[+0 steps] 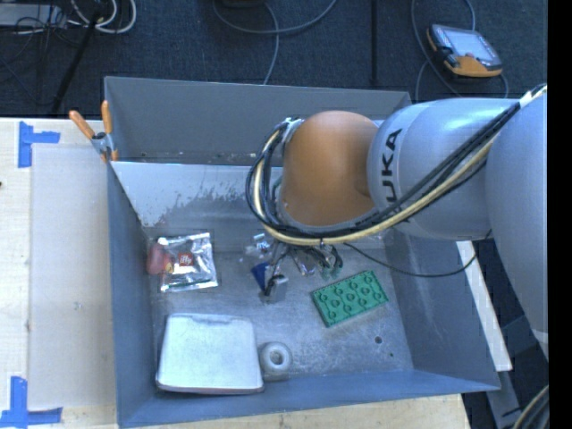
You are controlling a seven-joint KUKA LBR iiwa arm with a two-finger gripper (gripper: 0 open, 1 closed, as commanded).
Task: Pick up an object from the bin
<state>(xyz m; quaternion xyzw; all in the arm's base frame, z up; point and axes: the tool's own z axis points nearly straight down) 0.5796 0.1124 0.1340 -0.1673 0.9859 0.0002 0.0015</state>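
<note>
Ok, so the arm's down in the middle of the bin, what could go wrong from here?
1. The gripper sits low over the bin floor between the crinkled clear packet and the green studded plate, apparently over neither, so it may come up with nothing.
2. The plate lies flat on the floor, likely hard to get under.
3. The wrist's cable loops hang near the plate and might drag it.
</note>
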